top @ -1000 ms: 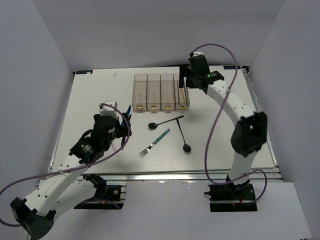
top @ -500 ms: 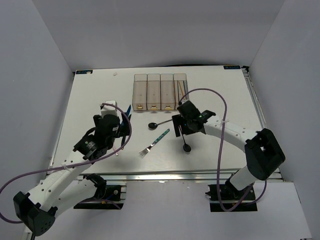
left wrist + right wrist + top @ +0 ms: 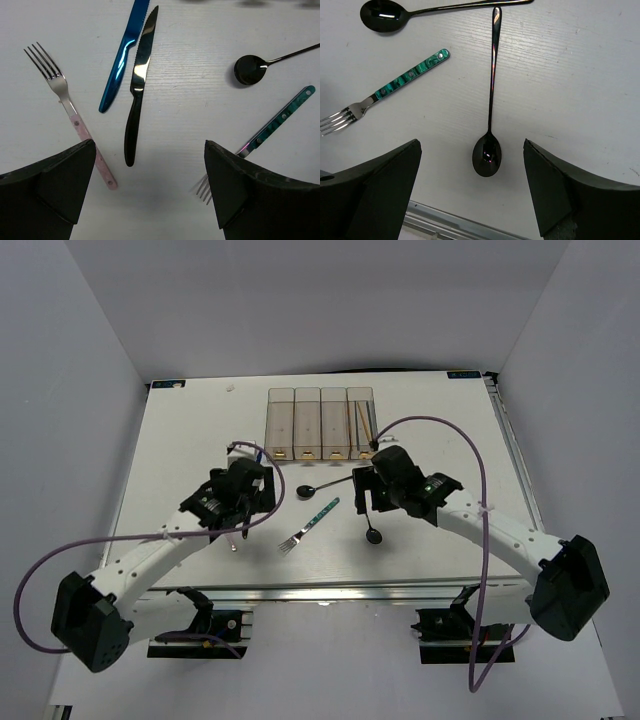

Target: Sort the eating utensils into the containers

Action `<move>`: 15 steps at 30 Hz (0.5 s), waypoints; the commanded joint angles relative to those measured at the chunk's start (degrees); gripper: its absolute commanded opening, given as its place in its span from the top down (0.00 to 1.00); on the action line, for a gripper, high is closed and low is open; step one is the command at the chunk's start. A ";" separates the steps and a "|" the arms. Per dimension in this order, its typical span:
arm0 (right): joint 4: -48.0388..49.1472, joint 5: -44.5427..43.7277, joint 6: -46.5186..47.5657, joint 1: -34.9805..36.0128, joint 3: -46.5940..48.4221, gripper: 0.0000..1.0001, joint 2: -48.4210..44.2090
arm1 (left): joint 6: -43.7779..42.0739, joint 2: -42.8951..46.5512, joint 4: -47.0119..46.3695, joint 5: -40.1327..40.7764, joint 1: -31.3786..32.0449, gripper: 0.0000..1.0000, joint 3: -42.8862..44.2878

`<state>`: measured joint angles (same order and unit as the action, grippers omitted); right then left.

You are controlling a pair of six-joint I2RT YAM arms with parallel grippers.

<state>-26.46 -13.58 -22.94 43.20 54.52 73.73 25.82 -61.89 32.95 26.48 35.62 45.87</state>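
An orange chopstick (image 3: 362,423) is lying in the rightmost of the containers (image 3: 321,390). In front of the containers, two black spoons (image 3: 491,95), a teal-handled fork (image 3: 405,77), a pink-handled fork (image 3: 75,117), a blue knife (image 3: 122,55) and a black knife (image 3: 137,85) are lying loose. The right gripper (image 3: 366,493) is hovering wide open over one spoon. The left gripper (image 3: 150,175) is hovering equally wide by the knives. Both grippers are holding nothing.
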 commanded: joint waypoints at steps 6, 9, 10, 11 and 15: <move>-1.67 -0.13 0.88 0.04 -2.66 0.13 -5.43 | 0.46 -13.77 2.03 -9.58 -9.15 0.02 6.87; -1.93 0.49 0.62 0.04 -4.07 0.13 -7.63 | -1.04 -17.54 2.38 -15.75 -13.37 0.10 7.04; -1.93 0.58 0.53 0.04 -4.33 0.13 -8.16 | -1.65 -18.61 2.82 -15.76 -13.55 0.12 7.83; -2.02 0.75 0.44 0.04 -4.60 0.13 -8.60 | -2.09 -19.58 3.69 -16.37 -13.56 0.16 8.36; -2.54 0.66 0.53 -0.05 -4.86 0.13 -10.10 | -3.23 -22.48 4.49 -17.52 -13.56 0.24 8.89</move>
<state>-28.64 -13.10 -22.48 43.20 49.80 65.10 24.25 -84.38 36.07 12.23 21.82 52.47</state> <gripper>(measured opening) 0.872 0.774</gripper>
